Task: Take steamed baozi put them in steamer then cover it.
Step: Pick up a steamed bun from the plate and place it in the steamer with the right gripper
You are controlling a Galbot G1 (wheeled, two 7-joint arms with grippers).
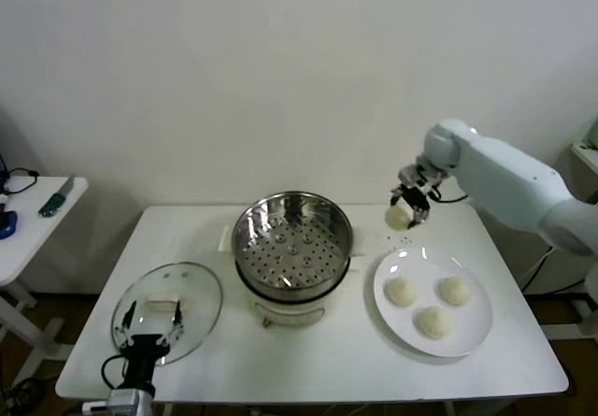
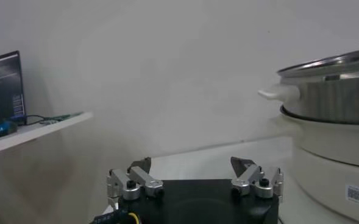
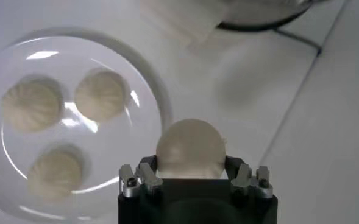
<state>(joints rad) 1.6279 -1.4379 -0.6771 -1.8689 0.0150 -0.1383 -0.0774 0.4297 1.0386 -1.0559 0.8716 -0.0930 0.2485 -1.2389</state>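
We hold one baozi (image 3: 190, 148) in our right gripper (image 1: 408, 205), its fingers closed against the bun's two sides, narrow enough to pinch the soft dough yet not fully together. The bun hangs in the air over the table's far right part, above the far rim of the white plate (image 1: 476, 332) and clear of it, so that we can carry it sideways without brushing the three buns (image 1: 433, 306) left there. Those three sit together on the plate near the table's right edge, none touching another.

The steamer (image 1: 292, 248) stands at the table's middle, open, its perforated tray bare, ready to take the buns; by our judgement the held bun is the first to go in. The glass lid (image 1: 168, 309) lies flat near the front left corner, set aside so the pot mouth is free.

Our left gripper (image 2: 195, 180) waits raised at that front left corner beside the lid, its fingers spread wide and holding nothing, likely placed there for the covering step.
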